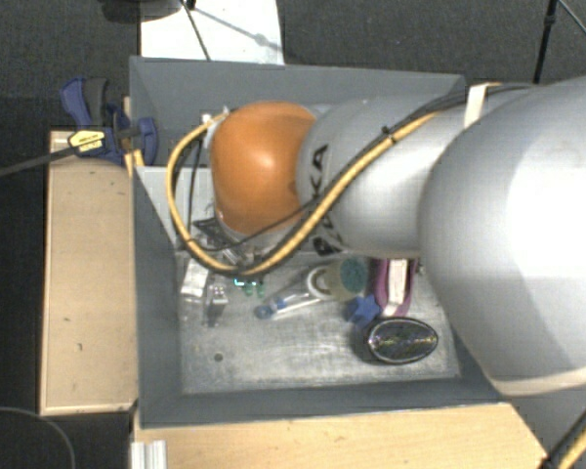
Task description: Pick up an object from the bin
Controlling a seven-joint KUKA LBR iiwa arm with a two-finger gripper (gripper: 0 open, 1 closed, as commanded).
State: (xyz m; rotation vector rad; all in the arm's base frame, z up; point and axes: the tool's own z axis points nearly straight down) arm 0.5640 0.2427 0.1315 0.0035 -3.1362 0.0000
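Note:
My gripper (pixel 218 252) shows as a dark mechanism under the orange cover, low over the bin's left part. Just below it lies a small pale, clear plastic thing (pixel 193 285), with a small dark piece (pixel 215 308) beside it. Whether the gripper touches either one is hidden. A clear tube with a blue tip (pixel 285 306) lies a little to the right on the bin floor.
Further right lie a pale tape roll (pixel 324 281), a teal round thing (pixel 353 276), a purple and pink brush-like thing (pixel 391 283), a blue piece (pixel 362 310) and a black oval disc (pixel 402 340). The arm hides the bin's back and right.

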